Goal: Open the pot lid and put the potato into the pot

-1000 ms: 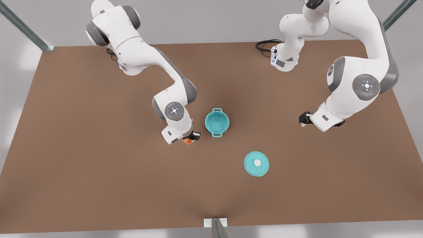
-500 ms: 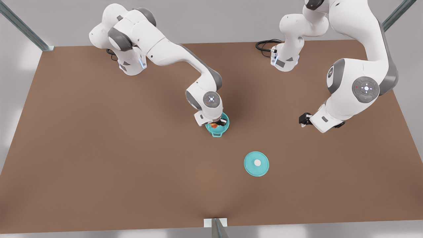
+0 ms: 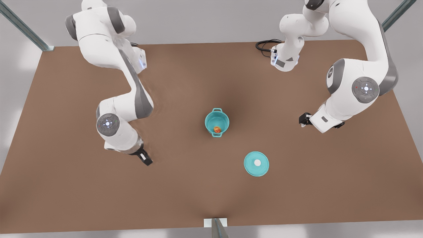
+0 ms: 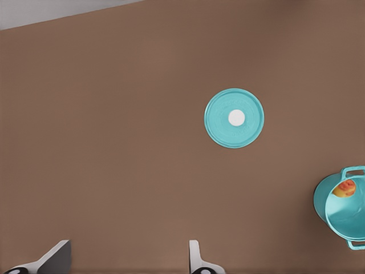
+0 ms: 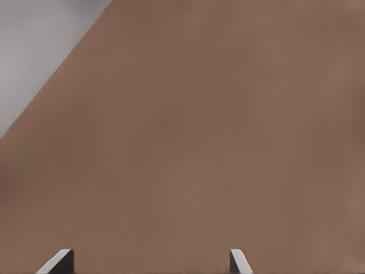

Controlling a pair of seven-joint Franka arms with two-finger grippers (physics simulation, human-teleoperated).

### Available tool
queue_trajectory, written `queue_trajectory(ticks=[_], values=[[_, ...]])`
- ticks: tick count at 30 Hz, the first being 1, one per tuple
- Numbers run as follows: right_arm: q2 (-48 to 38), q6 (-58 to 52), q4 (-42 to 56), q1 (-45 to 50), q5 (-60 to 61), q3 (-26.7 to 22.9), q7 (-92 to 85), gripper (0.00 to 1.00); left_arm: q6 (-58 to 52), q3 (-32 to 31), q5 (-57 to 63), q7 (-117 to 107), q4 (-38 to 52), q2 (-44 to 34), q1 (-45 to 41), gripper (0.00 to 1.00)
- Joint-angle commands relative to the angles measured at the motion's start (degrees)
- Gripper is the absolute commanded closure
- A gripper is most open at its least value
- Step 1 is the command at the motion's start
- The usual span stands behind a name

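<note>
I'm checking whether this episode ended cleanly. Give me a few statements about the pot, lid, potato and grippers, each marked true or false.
1. The potato lies inside the pot. True.
2. The pot lid sits on the pot. False: it lies flat on the table, apart from the pot, knob up.
3. The left gripper holds the potato. False: in the left wrist view its fingers stand apart with nothing between them, off toward the front view's left of the pot.
4. The right gripper is open and holds nothing. True: it waits over bare table at the front view's right.
5. The pot has tipped onto its side. False: it stands upright, its mouth open upward.
</note>
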Motion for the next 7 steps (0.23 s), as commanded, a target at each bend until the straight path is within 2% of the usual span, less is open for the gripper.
queue_trajectory(ticks=[1, 7], values=[[-3.0, -13.5, -1.2, -7.2, -2.5, 0.1, -50.0, 0.0, 0.0, 0.0, 0.0, 0.2, 0.0, -0.1, 0.0, 0.0], [-4.1, -14.4, -2.0, -8.8, -2.2, -0.4, -51.0, 0.0, 0.0, 0.0, 0.0, 0.2, 0.0, -0.1, 0.0, 0.0]])
